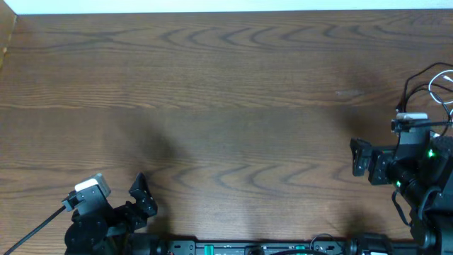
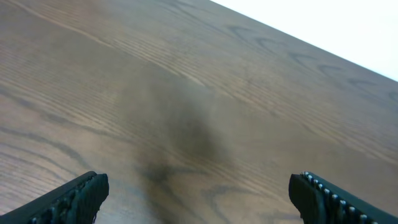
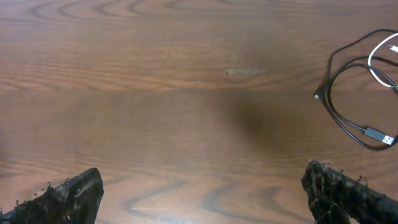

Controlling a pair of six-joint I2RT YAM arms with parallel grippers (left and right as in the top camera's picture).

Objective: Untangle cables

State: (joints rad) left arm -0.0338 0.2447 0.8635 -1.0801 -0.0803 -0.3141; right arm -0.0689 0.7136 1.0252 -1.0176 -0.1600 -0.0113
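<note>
The cables lie at the table's far right edge. The black cable (image 3: 331,106) loops there and ends in a flat plug, and the white cable (image 3: 375,63) curls just beyond it, partly cut off by the frame. In the overhead view the black cable (image 1: 416,81) and white cable (image 1: 440,79) sit right behind the right arm. My right gripper (image 1: 358,157) is open with nothing between its fingers, pointing forward and down, with the cables to its right. My left gripper (image 1: 144,196) is open and empty at the front left, over bare wood. No cable appears in the left wrist view.
A brown wooden table (image 1: 226,106) fills the views. A small pale scuff (image 1: 348,93) marks the wood to the right of centre. The arm bases and their wiring run along the front edge (image 1: 248,248).
</note>
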